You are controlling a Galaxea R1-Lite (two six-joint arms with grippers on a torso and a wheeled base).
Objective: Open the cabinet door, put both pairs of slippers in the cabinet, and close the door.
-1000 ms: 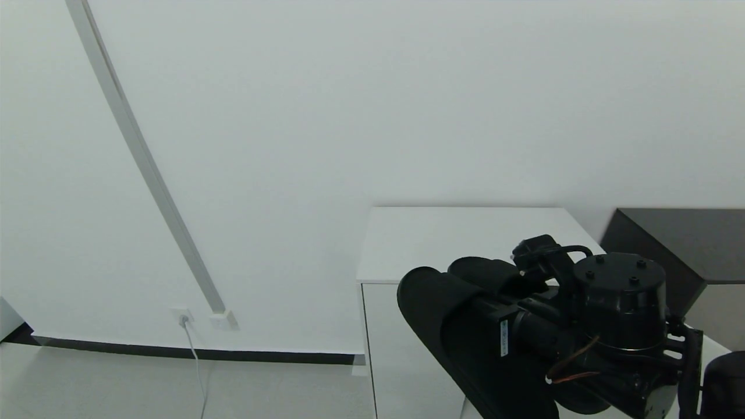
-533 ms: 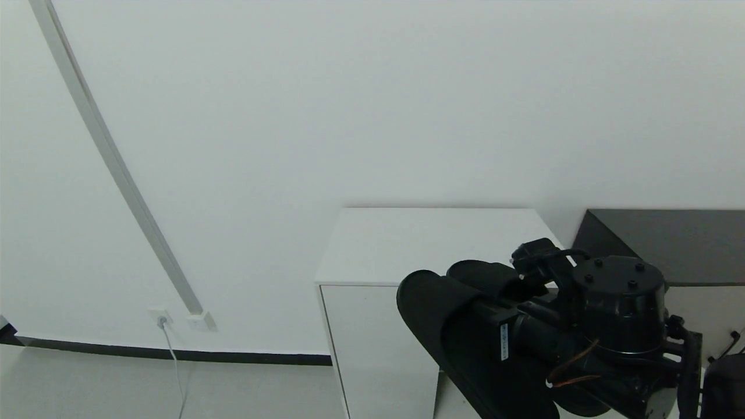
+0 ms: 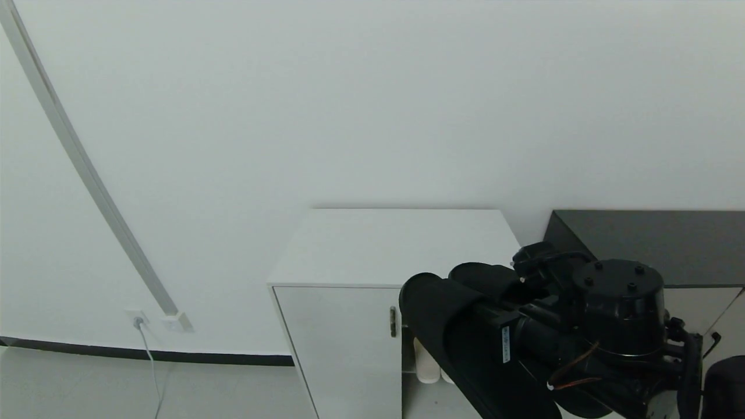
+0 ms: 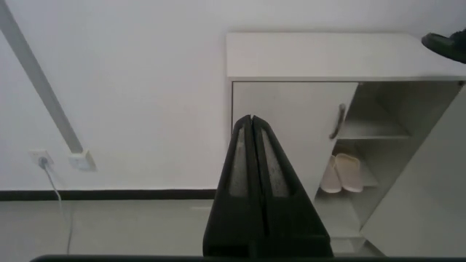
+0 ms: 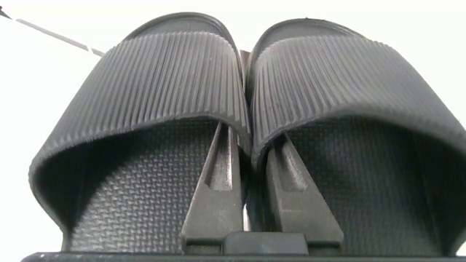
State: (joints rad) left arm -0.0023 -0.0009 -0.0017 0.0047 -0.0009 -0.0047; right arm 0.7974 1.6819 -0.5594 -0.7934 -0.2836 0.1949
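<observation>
The black slippers (image 5: 171,80) are matt rubbery foam, straps finely ribbed, footbeds pebbled. The cabinet (image 3: 396,244) is smooth matt white board with a small satin metal handle (image 3: 393,322). The pale slippers (image 4: 342,173) inside look smooth.

The cabinet (image 3: 396,247) stands against the wall (image 3: 372,105), a wall socket (image 3: 138,318) to its left and a dark-topped unit (image 3: 646,244) just beside its right; one pair of slippers (image 4: 342,173) lies on a shelf (image 4: 375,180) inside, and the other pair (image 3: 442,314) sits in the right gripper (image 5: 251,189) before it.

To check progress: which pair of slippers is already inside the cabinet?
The pale pair, standing inside the cabinet; the black pair is clamped in the right gripper.
</observation>
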